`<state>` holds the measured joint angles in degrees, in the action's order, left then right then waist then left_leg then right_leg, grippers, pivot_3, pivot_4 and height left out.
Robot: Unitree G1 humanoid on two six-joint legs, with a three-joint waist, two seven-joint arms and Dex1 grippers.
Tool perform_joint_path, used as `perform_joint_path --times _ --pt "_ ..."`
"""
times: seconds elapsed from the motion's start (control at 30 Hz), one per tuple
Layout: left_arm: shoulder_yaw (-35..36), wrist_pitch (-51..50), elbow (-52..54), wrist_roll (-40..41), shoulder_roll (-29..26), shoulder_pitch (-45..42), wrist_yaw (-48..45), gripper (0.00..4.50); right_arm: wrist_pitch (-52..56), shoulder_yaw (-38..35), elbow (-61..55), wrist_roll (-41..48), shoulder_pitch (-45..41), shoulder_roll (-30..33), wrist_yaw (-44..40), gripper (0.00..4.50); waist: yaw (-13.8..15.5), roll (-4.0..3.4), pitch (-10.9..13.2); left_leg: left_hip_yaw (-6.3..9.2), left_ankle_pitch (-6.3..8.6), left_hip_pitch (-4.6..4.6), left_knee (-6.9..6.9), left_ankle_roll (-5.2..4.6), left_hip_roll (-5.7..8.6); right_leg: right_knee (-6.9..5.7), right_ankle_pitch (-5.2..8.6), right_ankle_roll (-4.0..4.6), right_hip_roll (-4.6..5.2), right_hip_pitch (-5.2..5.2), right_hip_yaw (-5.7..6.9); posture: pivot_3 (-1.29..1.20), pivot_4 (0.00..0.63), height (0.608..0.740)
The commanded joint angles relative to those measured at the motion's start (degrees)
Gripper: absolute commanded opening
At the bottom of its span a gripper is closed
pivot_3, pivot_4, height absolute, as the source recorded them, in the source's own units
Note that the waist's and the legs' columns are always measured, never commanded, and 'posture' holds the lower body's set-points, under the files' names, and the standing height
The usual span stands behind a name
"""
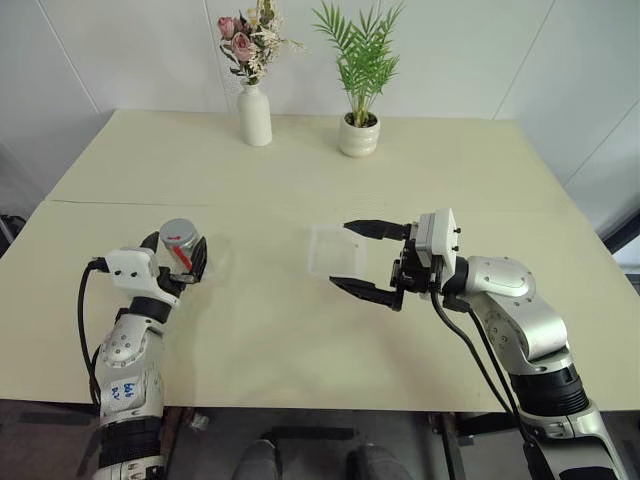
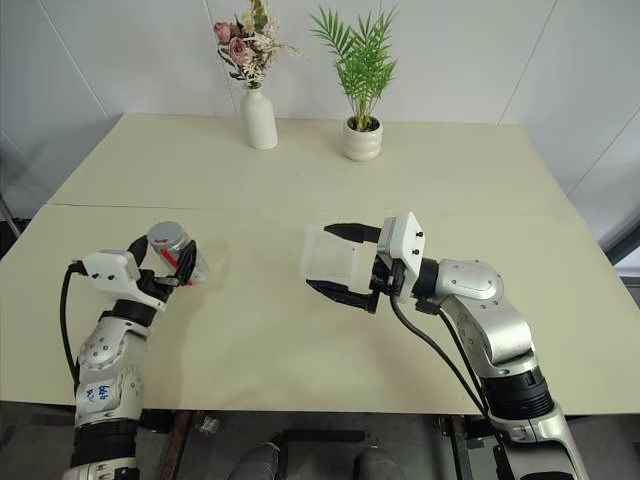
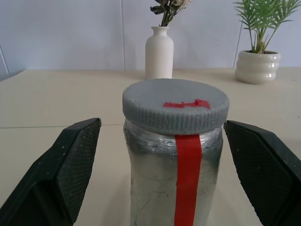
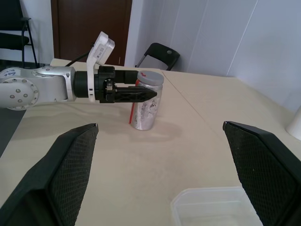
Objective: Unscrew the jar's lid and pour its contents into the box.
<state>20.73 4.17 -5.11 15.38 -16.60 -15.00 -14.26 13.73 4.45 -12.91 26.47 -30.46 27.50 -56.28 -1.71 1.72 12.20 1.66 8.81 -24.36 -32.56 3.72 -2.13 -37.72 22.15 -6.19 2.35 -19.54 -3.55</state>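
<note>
Head pair: high at the near edge of the pale cream rectangular table (image 1: 300,330), facing forward and down toward its far edge; both share the whole tabletop.
Left wrist: close, level, toward the far edge.
Right wrist: low, facing across toward the left edge; shares the left side with the head pair.

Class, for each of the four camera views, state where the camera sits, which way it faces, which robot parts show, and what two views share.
Left eye and right eye views: on the head, looking forward and down over the table; both arms show.
Left wrist view: looks along the open left gripper, straddling the jar with its lid, toward the vase.
Right wrist view: looks along the open right gripper, over the box, at the left arm.
Shared: both wrist views show the jar.
</note>
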Motion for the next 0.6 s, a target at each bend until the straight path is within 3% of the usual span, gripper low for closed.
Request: perform_joint_path --times 0.03,0.17,0.27,0.4,0.6 --pt "-0.5 0.4 0.0 -0.2 -0.2 -0.9 0.7 4.46 -0.4 -1.1 -2.5 0.6 0.2 -0.1 1.0 4.50 0.0 0.00 0.0 0.00 0.00 0.00 0.00 0.00 0.00 0.00 0.00 0.00 0.00 0.00 0.00 0.00 0.150 0.740" --pt "-1.1 0.0 -0.3 -0.2 -0.2 -1.1 1.0 4.46 -0.4 -1.2 -2.6 0.6 0.2 0.0 1.4 4.50 0.0 0.00 0.0 0.00 0.00 0.00 0.00 0.00 0.00 0.00 0.00 0.00 0.00 0.01 0.00 0.00 0.150 0.740" --pt "-1.3 0.3 -0.5 -0.1 -0.1 -1.2 1.2 3.86 -0.4 -1.2 -2.7 0.6 0.2 0.0 1.6 4.50 0.0 0.00 0.0 0.00 0.00 0.00 0.00 0.00 0.00 0.00 0.00 0.00 0.00 0.00 0.00 0.00 0.150 0.740" --pt "-1.8 0.7 -1.0 -0.3 -0.2 -1.3 1.2 2.57 -0.4 -1.1 -2.7 0.6 0.2 -0.1 1.9 4.50 0.1 0.00 0.0 0.00 0.00 0.00 0.00 0.00 0.00 0.00 0.00 0.00 0.00 0.00 0.00 0.00 0.150 0.740" --pt "-1.8 0.3 -0.9 1.6 0.0 -1.6 -0.4 2.50 -0.1 -1.0 -2.8 0.7 0.1 -0.3 2.7 4.50 0.1 0.00 0.0 0.00 0.00 0.00 0.00 0.00 0.00 0.00 0.00 0.00 0.00 0.01 0.00 0.00 0.150 0.740"
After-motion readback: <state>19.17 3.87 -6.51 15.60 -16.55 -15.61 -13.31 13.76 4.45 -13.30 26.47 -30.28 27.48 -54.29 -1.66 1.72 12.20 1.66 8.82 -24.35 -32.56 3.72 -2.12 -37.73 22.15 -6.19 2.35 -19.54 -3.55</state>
